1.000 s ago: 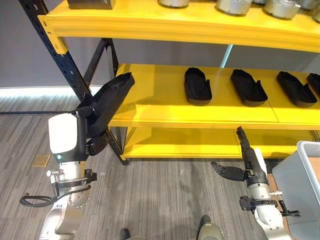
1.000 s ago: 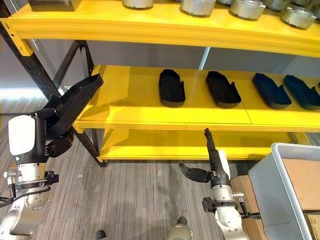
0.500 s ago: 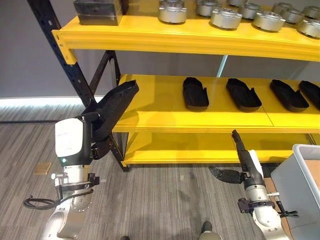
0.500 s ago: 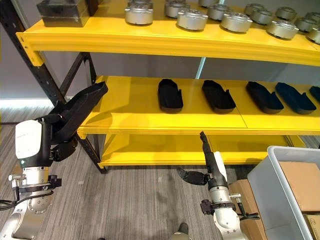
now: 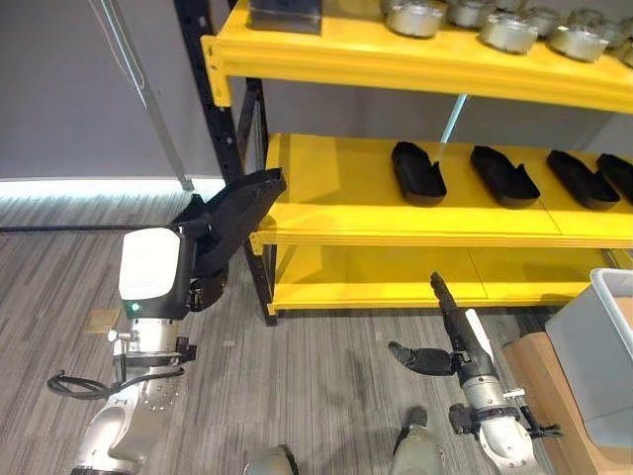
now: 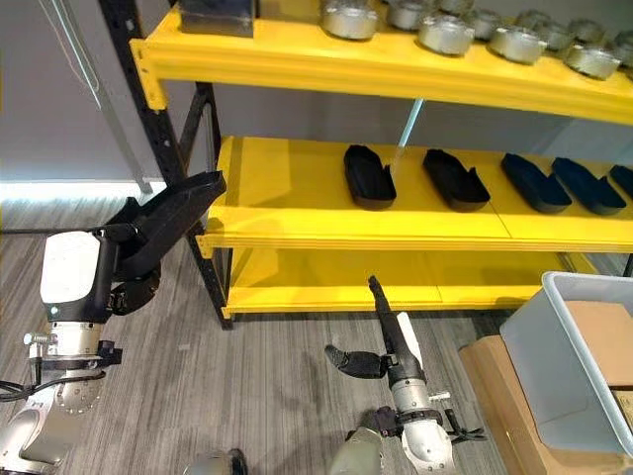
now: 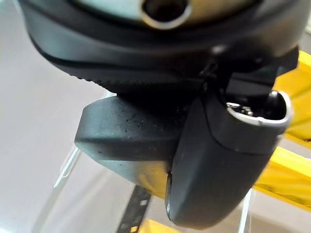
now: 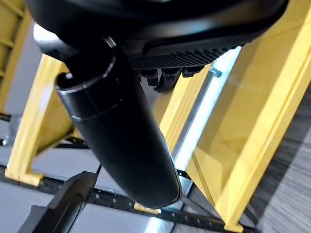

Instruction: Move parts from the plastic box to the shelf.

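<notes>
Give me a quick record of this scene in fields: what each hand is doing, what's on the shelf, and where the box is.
left hand: raised near the shelf's left end, shut on a black part
right hand: well above the floor, open, holding nothing
middle shelf: yellow, with black parts lying in a row
top shelf: round metal parts
plastic box: grey, on a cardboard box at the robot's right
</notes>
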{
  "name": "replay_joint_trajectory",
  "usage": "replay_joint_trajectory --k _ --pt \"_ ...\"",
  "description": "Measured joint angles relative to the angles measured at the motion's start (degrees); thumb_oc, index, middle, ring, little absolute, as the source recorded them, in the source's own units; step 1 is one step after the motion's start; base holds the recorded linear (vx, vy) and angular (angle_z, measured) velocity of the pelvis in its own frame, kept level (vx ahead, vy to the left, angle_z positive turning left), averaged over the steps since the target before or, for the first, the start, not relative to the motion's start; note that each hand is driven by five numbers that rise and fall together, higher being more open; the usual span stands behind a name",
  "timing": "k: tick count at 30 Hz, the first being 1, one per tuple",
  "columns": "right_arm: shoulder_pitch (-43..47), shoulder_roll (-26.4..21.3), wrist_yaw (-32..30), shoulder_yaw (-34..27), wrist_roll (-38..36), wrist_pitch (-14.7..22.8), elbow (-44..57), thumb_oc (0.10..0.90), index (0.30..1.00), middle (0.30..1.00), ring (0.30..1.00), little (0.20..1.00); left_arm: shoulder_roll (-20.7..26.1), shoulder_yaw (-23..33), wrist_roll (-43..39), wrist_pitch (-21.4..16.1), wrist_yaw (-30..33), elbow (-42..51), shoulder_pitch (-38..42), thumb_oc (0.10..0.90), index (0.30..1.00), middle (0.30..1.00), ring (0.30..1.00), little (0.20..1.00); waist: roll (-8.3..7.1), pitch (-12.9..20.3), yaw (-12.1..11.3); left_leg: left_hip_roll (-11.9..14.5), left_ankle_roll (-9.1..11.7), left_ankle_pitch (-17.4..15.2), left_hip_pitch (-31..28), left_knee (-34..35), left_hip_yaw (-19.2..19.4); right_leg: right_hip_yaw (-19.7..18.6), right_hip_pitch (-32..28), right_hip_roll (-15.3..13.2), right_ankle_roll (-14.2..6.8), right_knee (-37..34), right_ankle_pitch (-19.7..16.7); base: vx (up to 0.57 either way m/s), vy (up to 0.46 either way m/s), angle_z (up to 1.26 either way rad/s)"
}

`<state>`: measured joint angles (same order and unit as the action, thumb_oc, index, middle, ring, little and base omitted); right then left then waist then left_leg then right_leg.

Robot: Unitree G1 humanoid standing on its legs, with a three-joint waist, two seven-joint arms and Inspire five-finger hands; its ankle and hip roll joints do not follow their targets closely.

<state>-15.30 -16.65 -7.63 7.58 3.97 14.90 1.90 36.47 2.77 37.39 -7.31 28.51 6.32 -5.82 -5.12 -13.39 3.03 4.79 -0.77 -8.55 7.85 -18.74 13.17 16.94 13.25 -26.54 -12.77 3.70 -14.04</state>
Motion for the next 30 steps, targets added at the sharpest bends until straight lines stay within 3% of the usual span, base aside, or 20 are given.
replay_joint_trajectory --k 1,2,4,6,9,10,12,16,19,24,30 --pt "-0.3 -0.2 0.0 0.0 0.0 0.0 0.0 0.900 1.000 1.000 1.000 1.000 0.0 -0.9 0.1 0.0 -0.1 -0.6 0.0 0.400 0.300 0.300 0.300 0.300 -0.43 0.0 0.1 -1.5 0.2 1.5 -1.1 2.2 -1.7 -3.4 -3.8 1.3 0.0 -1.1 0.2 0.17 -0.188 0.59" --pt "-0.5 -0.3 0.0 0.0 0.0 0.0 0.1 0.900 1.000 1.000 1.000 1.000 0.0 -1.2 0.1 -0.1 -0.2 -0.4 0.0 0.400 0.300 0.300 0.300 0.300 -0.89 0.0 0.4 -2.0 0.5 2.1 -1.9 3.7 -2.4 -4.2 -5.9 1.8 0.4 -1.1 0.4 0.12 -0.120 0.55" --pt "0.2 -0.5 0.2 0.0 0.1 0.0 0.2 0.900 1.000 1.000 1.000 1.000 0.0 -0.4 0.2 -0.1 -0.2 0.0 -0.7 0.400 0.300 0.300 0.300 0.300 -2.24 0.1 -0.7 -3.0 0.1 3.4 -3.5 6.3 -2.2 -0.7 -8.7 1.9 0.5 -0.2 0.2 0.14 -0.202 0.20" --pt "1.8 -0.6 0.2 0.0 0.0 0.1 -0.1 0.900 1.000 1.000 1.000 1.000 -0.1 0.5 0.0 0.1 -0.2 0.1 -2.0 0.400 0.300 0.300 0.300 0.300 -2.99 0.1 -0.7 -3.2 0.8 3.7 -4.0 6.7 -3.1 0.3 -11.2 2.7 1.0 1.1 0.0 0.15 -0.211 0.16" --pt "2.4 -0.7 0.2 -0.3 0.0 0.0 0.0 0.900 1.000 1.000 1.000 1.000 -0.4 0.5 0.0 0.1 -0.3 0.6 -2.6 0.400 0.300 0.300 0.300 0.300 -3.04 0.3 0.0 -1.4 2.8 4.6 -4.1 8.1 -5.4 0.7 -14.1 5.0 0.5 -1.2 3.8 0.12 -0.155 0.30" --pt "2.9 -0.9 0.2 -0.5 0.0 0.0 0.1 0.900 1.000 1.000 1.000 1.000 -0.4 0.5 -0.1 0.2 -0.3 1.2 -2.6 0.400 0.300 0.300 0.300 0.300 -2.82 0.4 0.0 0.2 4.7 6.0 -4.3 9.6 -5.8 0.9 -14.5 7.0 1.0 -1.4 6.7 0.10 -0.132 0.11" --pt "3.6 -2.0 0.2 -1.0 -0.1 0.0 0.1 0.900 1.000 1.000 1.000 1.000 -0.8 0.3 -0.1 0.2 -0.4 1.5 -2.7 0.400 0.300 0.300 0.300 0.300 -1.35 0.4 0.1 2.5 6.3 7.5 -5.4 12.3 -5.9 0.9 -14.0 9.4 2.3 -0.9 8.6 0.07 -0.084 -0.11" --pt "5.0 -3.9 -0.2 -3.0 -0.1 -0.1 0.0 0.900 1.000 1.000 1.000 1.000 -0.9 0.2 -0.1 -0.4 -0.5 3.2 -2.4 0.400 0.300 0.300 0.300 0.300 0.18 0.5 2.5 4.6 7.8 9.8 -8.2 17.2 -5.4 0.8 -13.6 11.7 3.9 0.4 11.0 0.04 -0.046 -0.10" --pt "4.8 -4.4 -0.6 -4.1 -0.1 -0.1 0.0 0.900 1.000 1.000 1.000 1.000 -1.0 0.1 -0.1 -0.8 -0.5 5.3 -2.1 0.400 0.300 0.300 0.300 0.300 1.01 0.5 3.5 5.3 8.2 10.3 -9.2 18.8 -4.8 0.4 -13.3 12.4 4.2 0.8 11.5 0.04 -0.036 -0.10" --pt "4.7 -4.5 -0.4 -3.8 0.0 -0.1 0.0 0.900 1.000 1.000 1.000 1.000 -1.3 -0.2 -0.1 -1.3 -0.5 6.2 -1.5 0.400 0.300 0.300 0.300 0.300 2.83 0.9 3.1 5.1 8.2 11.4 -9.0 20.3 -4.2 -0.1 -11.7 12.3 4.2 1.4 11.6 0.02 -0.020 -0.04" --pt "5.0 -4.5 -0.4 -3.7 0.0 -0.1 0.0 0.900 1.000 1.000 1.000 1.000 -1.3 -0.3 0.0 -1.3 -0.5 6.2 -1.5 0.400 0.300 0.300 0.300 0.300 3.47 1.0 2.9 5.1 8.2 12.1 -8.9 21.4 -4.5 0.4 -11.6 12.3 4.2 1.4 11.7 0.00 -0.013 0.03"
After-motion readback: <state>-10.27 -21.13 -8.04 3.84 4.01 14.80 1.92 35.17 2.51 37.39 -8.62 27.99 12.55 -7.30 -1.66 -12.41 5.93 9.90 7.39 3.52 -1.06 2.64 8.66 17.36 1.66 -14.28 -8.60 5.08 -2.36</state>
